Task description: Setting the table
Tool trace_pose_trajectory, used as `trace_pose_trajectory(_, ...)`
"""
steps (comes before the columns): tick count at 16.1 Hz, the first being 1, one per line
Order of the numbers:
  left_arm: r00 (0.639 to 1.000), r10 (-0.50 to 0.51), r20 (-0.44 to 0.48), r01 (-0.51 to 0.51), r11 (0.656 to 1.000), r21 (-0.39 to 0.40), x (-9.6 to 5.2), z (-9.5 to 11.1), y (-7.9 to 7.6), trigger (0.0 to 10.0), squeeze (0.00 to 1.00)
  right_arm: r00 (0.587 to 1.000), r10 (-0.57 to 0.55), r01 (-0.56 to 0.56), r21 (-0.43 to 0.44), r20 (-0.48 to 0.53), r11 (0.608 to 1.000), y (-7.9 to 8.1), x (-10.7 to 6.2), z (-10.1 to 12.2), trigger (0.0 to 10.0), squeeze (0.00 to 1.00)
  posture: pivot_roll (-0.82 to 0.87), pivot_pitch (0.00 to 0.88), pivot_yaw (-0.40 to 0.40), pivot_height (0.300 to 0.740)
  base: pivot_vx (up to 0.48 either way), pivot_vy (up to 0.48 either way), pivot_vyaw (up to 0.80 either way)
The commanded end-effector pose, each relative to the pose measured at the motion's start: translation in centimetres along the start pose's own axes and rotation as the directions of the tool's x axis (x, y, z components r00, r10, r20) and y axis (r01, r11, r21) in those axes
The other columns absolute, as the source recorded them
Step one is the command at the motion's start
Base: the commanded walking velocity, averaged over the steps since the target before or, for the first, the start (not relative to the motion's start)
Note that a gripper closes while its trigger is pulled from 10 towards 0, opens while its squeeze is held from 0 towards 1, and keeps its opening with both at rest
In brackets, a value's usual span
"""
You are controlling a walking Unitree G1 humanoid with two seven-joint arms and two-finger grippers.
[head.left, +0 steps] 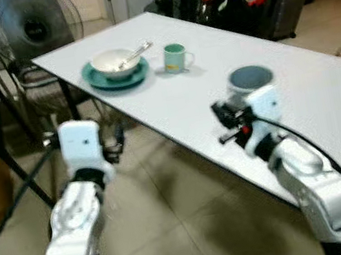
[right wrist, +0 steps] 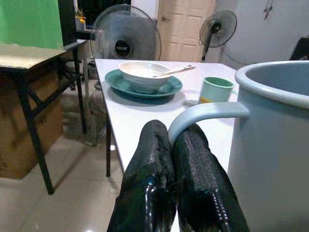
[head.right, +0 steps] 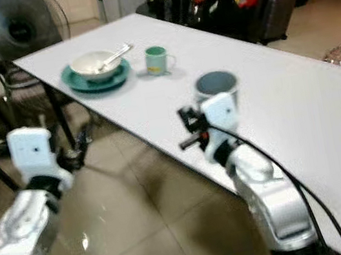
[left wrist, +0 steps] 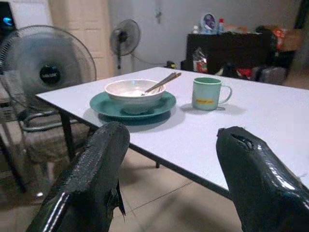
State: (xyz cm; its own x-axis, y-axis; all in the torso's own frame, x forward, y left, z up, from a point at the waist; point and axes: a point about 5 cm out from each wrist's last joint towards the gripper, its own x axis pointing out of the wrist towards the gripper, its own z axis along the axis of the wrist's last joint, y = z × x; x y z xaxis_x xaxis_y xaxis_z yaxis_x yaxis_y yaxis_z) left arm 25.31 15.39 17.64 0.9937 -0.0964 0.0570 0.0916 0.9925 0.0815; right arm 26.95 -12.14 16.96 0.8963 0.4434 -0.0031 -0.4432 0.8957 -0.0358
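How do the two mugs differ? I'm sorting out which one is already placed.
The green mug stands free beside the teal plate; the grey-blue mug has the right gripper shut at its handle. The grey-blue one looks wider and is held up above the table. Both are upright.

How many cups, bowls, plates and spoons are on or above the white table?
Cups: 2, the green mug and the grey-blue mug that the right gripper holds by its handle
Bowls: 1, the white bowl
Plates: 1, the teal plate
Spoons: 1, the spoon
Total: 5
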Motion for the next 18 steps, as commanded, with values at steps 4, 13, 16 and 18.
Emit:
trace_pose_trajectory(4,1.000,-0.022,0.006,0.022,1.000,0.009,0.1,0.2,-0.5,10.0,0.00,0.999,-0.035,0.035,-0.001,0.011,0.999,-0.7,-0.2,0.1,10.0,0.00,-0.10,0.000,-0.040,0.740,0.000,-0.317,0.00)
trace_pose_trajectory(13,1.000,0.004,-0.015,-0.005,0.999,-0.032,-0.5,-0.3,-0.1,10.0,0.00,0.999,-0.053,0.053,0.007,-0.006,0.999,-1.0,-0.8,-0.3,10.0,0.00,-0.11,0.000,-0.041,0.740,0.000,-0.193,0.00)
trace_pose_trajectory(16,0.999,0.031,-0.015,-0.032,0.999,-0.028,-0.5,-0.3,0.3,10.0,0.00,0.999,-0.048,0.048,0.009,-0.008,0.999,-0.8,-0.7,-0.3,10.0,0.00,-0.10,0.000,-0.045,0.740,0.000,0.000,0.00)
trace_pose_trajectory(18,0.999,0.038,-0.011,-0.038,0.999,-0.004,-0.7,-0.3,0.6,10.0,0.00,0.999,-0.041,0.041,0.014,-0.013,0.999,-0.6,-0.8,-0.5,10.0,0.00,-0.08,0.000,-0.037,0.740,0.000,0.000,0.00)
